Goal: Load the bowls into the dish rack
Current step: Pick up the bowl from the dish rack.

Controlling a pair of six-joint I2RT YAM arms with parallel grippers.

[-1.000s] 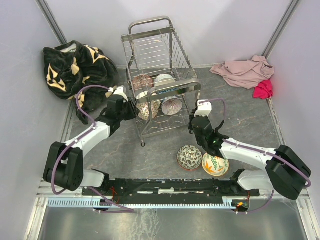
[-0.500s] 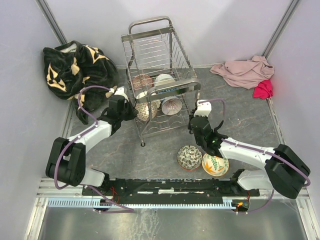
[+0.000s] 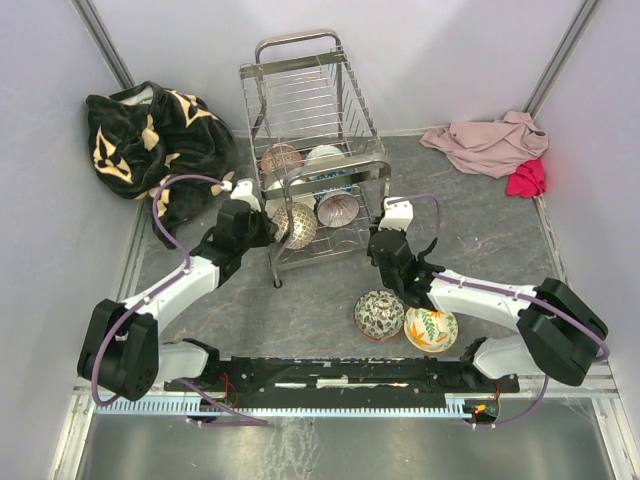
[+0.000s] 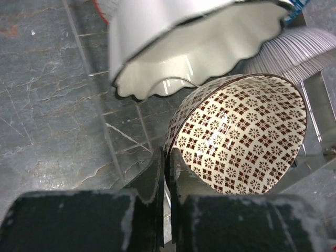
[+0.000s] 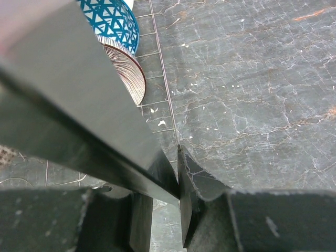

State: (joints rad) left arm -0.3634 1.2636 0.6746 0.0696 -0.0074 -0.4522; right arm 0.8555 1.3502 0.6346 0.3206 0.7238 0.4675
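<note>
1. Compared with a second ago, the dish rack (image 3: 310,100) is sitting slightly farther left and back on the table (image 3: 480,220). The right arm is reaching farther in after it.
2. The left claw (image 4: 168,170) is pinching the rim of a brown patterned bowl (image 4: 241,136), one finger inside and one outside, closed tight on the wall.
3. That bowl is standing on edge at the rack's near left end, seemingly in the lower tier. It is sitting just beneath a white scalloped bowl (image 4: 184,47) already loaded.
4. The right claw (image 5: 168,191) is clamping a flat metal bar at the rack's near right corner, apparently bracing it.
5. Two more bowls are waiting on the table near the rack: a green patterned bowl (image 3: 379,314) and, right beside it, an orange leafy bowl (image 3: 431,329).
6. The bowls are looking glazed and stiff, so probably slippery and breakable. The rim is looking like the sensible place to take hold. The wire rack is seeming light enough to slide when pushed.
7. The left arm is stretching forward and right, wrist angled toward the rack. The right arm is lying low across the table, forearm pointing left.
</note>
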